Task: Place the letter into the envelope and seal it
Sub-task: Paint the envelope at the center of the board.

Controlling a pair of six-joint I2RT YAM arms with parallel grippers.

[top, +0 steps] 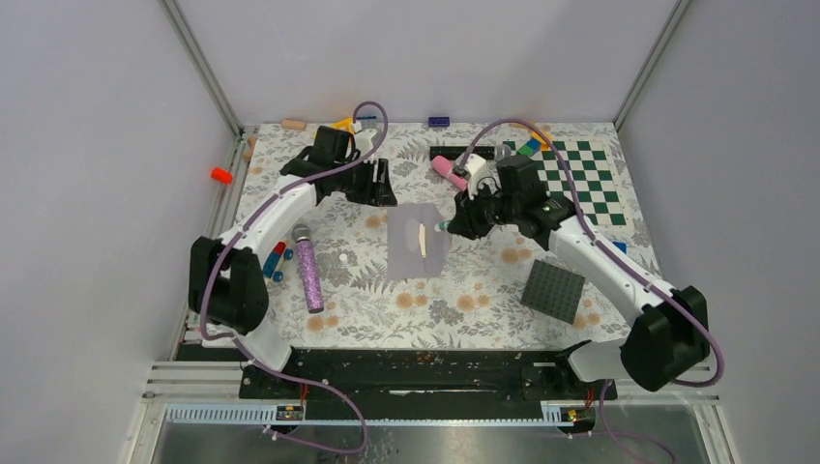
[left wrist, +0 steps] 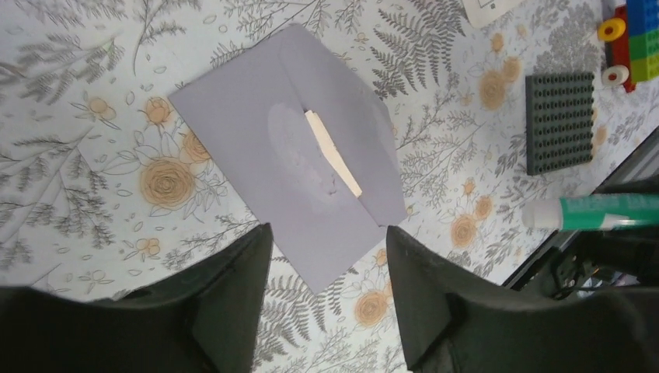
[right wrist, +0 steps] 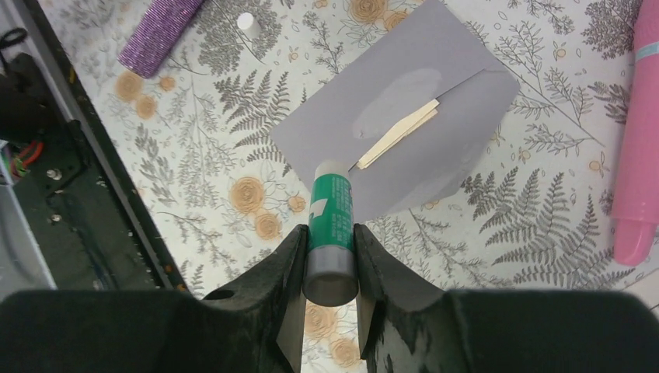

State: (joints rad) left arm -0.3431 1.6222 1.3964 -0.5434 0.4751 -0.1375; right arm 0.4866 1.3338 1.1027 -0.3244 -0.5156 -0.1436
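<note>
The light grey envelope [top: 418, 253] lies flat mid-table, its flap open to the right. At the envelope's mouth shows a tan strip of the letter [top: 423, 238], also seen in the left wrist view [left wrist: 332, 153] and right wrist view [right wrist: 395, 134]. A shinier oval patch marks the envelope [left wrist: 256, 124] beside the mouth. My left gripper [top: 380, 184] hovers open just behind the envelope's corner, nothing between its fingers [left wrist: 233, 295]. My right gripper [right wrist: 330, 233] is shut on a green glue stick [right wrist: 332, 210], whose white tip sits at the envelope's [right wrist: 342, 128] right edge.
A pink cylinder [top: 450, 172] lies behind the right gripper, a purple glitter cylinder [top: 309, 274] to the left. A dark grey studded plate [top: 554, 290] sits front right, the green-and-white checkerboard [top: 580, 179] back right. Small toys line the back edge.
</note>
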